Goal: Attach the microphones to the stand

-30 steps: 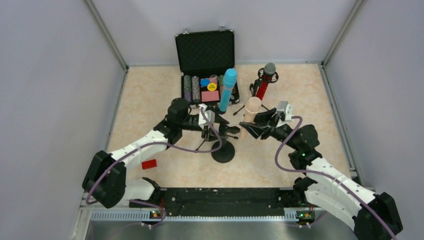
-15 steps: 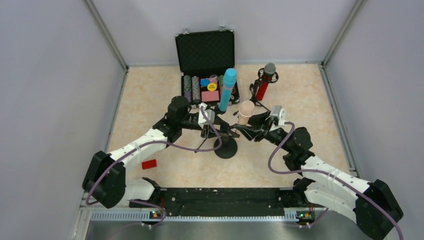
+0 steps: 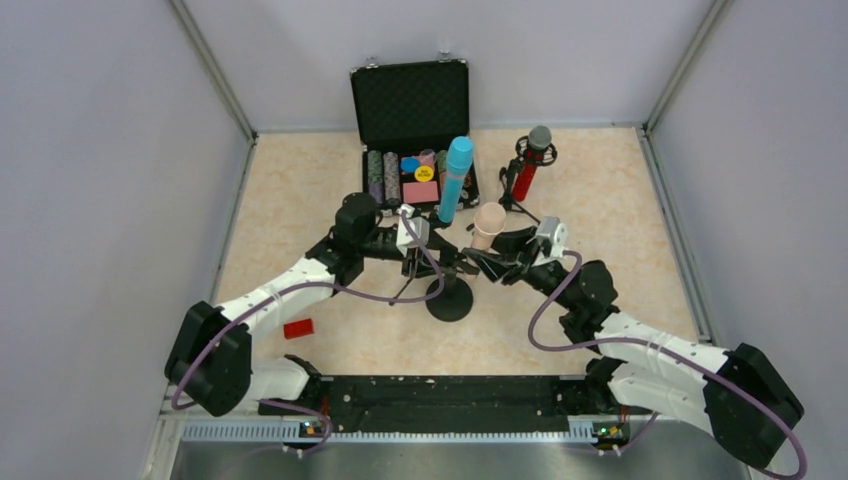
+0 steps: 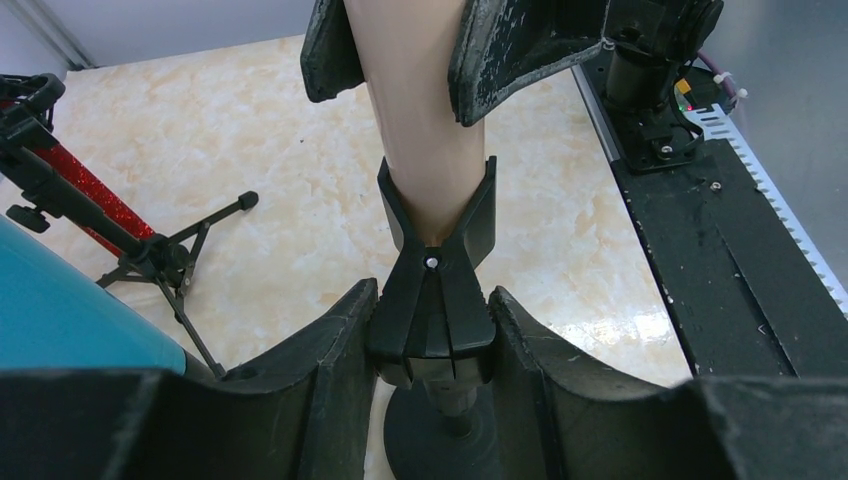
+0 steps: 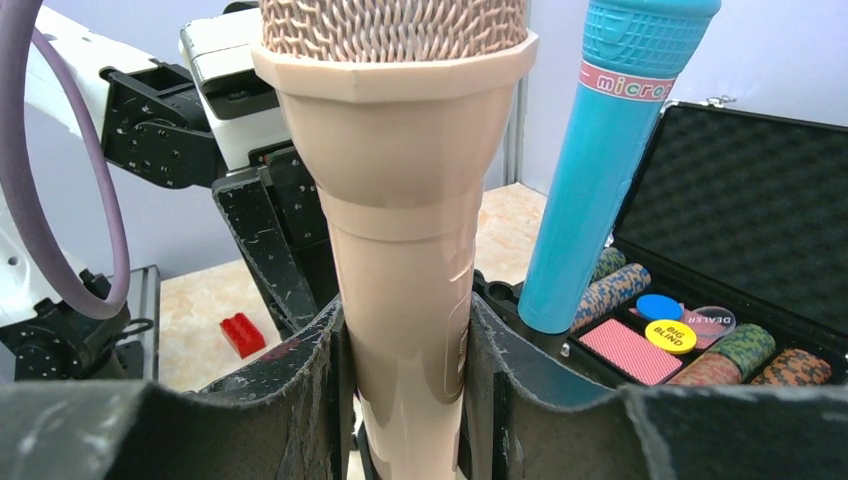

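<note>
The peach-beige microphone (image 5: 400, 200) stands upright in my right gripper (image 5: 405, 320), which is shut on its body. Its lower end sits in the fork of the black clip (image 4: 432, 330) atop the round-based stand (image 3: 449, 302). My left gripper (image 4: 430, 292) is shut on that clip from both sides. From above, the left gripper (image 3: 428, 258) and right gripper (image 3: 487, 262) meet over the stand, with the peach microphone (image 3: 489, 222) between them. The light blue microphone (image 3: 455, 180) stands upright just behind. The glittery red microphone (image 3: 530, 165) sits on a small tripod stand (image 4: 160, 262).
An open black case (image 3: 410, 100) with poker chips and cards stands at the back centre. A small red block (image 3: 298, 328) lies on the table to the left. A black rail (image 3: 440, 392) runs along the near edge, and walls close in both sides.
My right gripper has carried the peach microphone leftward and set it upright over the stand's clip. My left gripper has closed on the clip.
</note>
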Controlling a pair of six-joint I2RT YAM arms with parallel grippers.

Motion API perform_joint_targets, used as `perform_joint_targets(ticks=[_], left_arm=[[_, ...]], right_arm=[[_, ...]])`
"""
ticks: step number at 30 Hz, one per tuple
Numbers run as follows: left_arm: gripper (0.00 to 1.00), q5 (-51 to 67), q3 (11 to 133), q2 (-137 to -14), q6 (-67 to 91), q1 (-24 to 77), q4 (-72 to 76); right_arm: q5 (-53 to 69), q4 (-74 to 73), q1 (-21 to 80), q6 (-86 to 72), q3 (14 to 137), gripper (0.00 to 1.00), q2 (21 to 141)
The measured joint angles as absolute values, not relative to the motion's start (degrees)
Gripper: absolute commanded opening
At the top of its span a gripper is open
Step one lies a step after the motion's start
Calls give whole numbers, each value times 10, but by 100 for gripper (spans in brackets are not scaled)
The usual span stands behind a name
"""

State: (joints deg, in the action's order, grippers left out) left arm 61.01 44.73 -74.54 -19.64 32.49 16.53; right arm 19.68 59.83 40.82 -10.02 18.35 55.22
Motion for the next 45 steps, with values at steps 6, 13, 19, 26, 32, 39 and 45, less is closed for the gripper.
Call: perform_joint_targets(ticks=[6,13,19,26,32,39,45], left_arm=[[0,606,446,-745,-188,324,169],[0,607,446,-747,-178,323,171],[0,606,446,-747,-175,323,173],[86,607,446,-750,-166,323,179],[99,586,419,-741,-141,324,255],[99,552,390,-702,-131,324,281],[99,520,373,-655,-127,324,283]], right_arm=[[180,613,416,-97,183,0,567],[157,619,431,-79,184,0,575],[150,620,435,-72,184,0,579],[142,618,438,-71,184,22,578],[147,589,442,-80,197,65,577],[152,555,443,-92,197,84,578],[150,537,444,-93,197,92,567]])
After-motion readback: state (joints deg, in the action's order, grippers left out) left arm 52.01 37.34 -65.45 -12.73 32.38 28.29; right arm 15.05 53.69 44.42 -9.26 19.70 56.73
